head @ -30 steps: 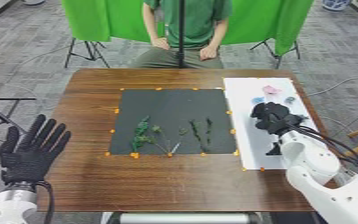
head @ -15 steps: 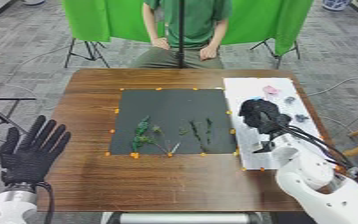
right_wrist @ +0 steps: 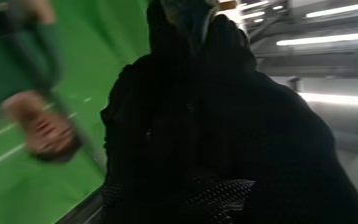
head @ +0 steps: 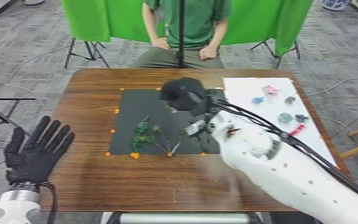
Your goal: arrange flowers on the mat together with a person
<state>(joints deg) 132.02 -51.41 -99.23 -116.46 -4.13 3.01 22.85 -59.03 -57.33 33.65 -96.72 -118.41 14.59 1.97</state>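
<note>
The right hand [head: 185, 96] is hanging over the far edge of the dark mat [head: 135, 107]. Its fingers are pressing together at the tips, and they are pinching a small bluish and tan thing [right_wrist: 193, 11], which is too blurred for me to name. The right arm is crossing above the near right part of the mat and is hiding what is there.

On the near half of the mat, toward its left, a leafy green stem [head: 142, 131] is lying, and just to the right of it a thinner stem [head: 160, 136] is resting.

To the right of the mat, a white board [head: 260, 82] is lying on the brown table [head: 158, 182]. It is carrying small flower heads: a pink one [head: 270, 90], a blue one [head: 258, 100], a dark one [head: 290, 100], a pale green one [head: 286, 118] and a greyish one [head: 301, 118].

The left hand [head: 31, 162] is waiting well to the left of the mat, with its fingers spreading straight.
</note>
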